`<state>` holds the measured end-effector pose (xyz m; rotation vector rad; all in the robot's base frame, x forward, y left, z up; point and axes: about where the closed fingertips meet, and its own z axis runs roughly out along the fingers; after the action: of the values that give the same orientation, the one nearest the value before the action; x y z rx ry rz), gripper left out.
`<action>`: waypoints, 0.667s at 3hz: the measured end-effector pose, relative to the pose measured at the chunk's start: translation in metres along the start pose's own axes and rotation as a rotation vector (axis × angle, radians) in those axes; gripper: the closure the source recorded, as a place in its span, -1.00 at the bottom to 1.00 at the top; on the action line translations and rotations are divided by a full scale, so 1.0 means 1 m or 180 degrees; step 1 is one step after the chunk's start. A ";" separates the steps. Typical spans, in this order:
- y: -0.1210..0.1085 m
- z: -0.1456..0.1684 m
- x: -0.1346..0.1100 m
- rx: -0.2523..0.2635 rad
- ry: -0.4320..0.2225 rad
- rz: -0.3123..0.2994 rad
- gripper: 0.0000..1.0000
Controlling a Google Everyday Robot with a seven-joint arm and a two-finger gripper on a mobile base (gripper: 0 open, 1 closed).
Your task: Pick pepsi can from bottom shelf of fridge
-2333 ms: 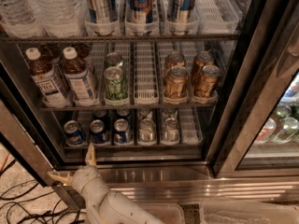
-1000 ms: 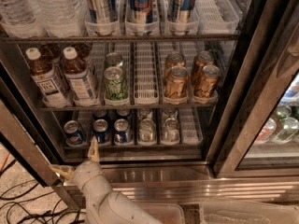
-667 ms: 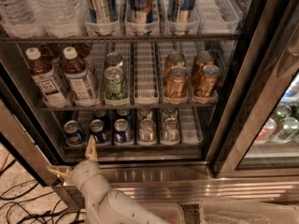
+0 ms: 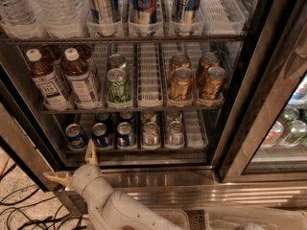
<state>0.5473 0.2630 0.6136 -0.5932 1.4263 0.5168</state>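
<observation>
Gripper [image 4: 74, 166], fingers spread apart, hovers at fridge [image 4: 168, 178] base below bottom shelf [image 4: 194, 128] (front row: three pepsi cans [image 4: 101, 134], two silver cans [image 4: 151, 133]).

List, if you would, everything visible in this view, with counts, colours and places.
water bottles: at least two, clear, top rack left
tall slim cans: three, blue-silver, top rack
tea bottles: two in front, brown with white caps, middle rack left
green cans: two, middle rack
gold cans: four, middle rack right
pepsi cans: three in front, more behind, dark blue, bottom shelf left
silver cans: two in front, more behind, bottom shelf centre
fridge: one, dark frame, steel base
cables: black, floor lower left
gripper: one, whitish, open, just below the leftmost pepsi cans
</observation>
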 end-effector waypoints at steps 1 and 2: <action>0.000 0.000 0.000 0.0000 0.0000 0.0000 -0.63; 0.000 0.000 0.000 0.0000 0.0000 0.0000 -0.52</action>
<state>0.5473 0.2630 0.6136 -0.5931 1.4263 0.5168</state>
